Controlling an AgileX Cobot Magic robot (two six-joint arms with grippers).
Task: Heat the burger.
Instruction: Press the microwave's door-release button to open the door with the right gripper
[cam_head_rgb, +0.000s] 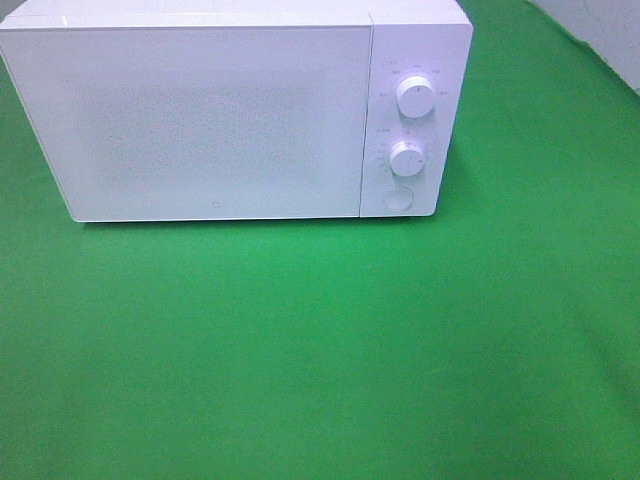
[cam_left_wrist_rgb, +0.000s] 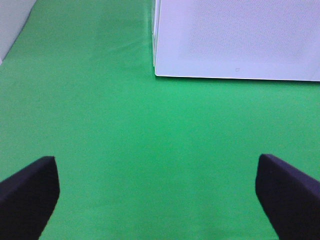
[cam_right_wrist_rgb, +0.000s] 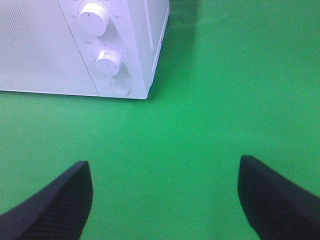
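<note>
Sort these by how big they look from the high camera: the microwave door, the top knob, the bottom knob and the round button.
1. Microwave door, by far.
2. Top knob.
3. Bottom knob, slightly smaller.
4. Round button, close to the bottom knob, so unsure.

A: Where is the microwave (cam_head_rgb: 235, 110) sitting?
B: It is standing on the table (cam_head_rgb: 320, 350), toward the back and left of the middle.
A: And its controls?
B: The upper knob (cam_head_rgb: 416, 97) is sitting above the lower knob (cam_head_rgb: 407, 157), right of the door (cam_head_rgb: 200, 125), with the button (cam_head_rgb: 400, 198) lying below both.
</note>
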